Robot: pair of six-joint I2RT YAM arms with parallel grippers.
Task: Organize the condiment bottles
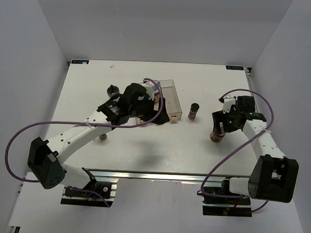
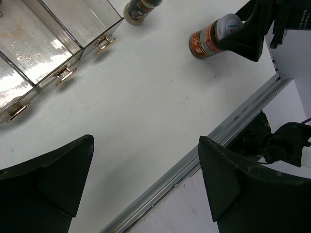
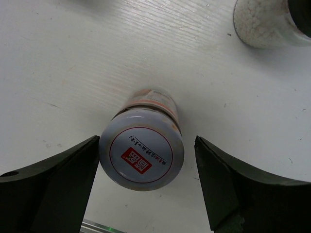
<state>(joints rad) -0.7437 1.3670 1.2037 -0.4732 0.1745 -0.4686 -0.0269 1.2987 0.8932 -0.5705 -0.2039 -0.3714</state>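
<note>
Little seems done: the tray (image 2: 90,43) shows just one jar, partly hidden, the left gripper (image 2: 146,145) hangs wide open and empty, and the right gripper (image 3: 146,141) stands open around a brown jar (image 3: 141,158) right of the tray.

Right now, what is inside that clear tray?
The tray shows three compartments in the left wrist view; a pale-lidded brown jar shows in it from above, and the other visible parts look empty. From above, the left arm covers its left end, so that part is unknown.

The right tool (image 3: 146,145) stands spread around 1 pale-lidded brown jar (image 3: 142,154), with 1 white jar (image 3: 262,22) beyond it.
</note>
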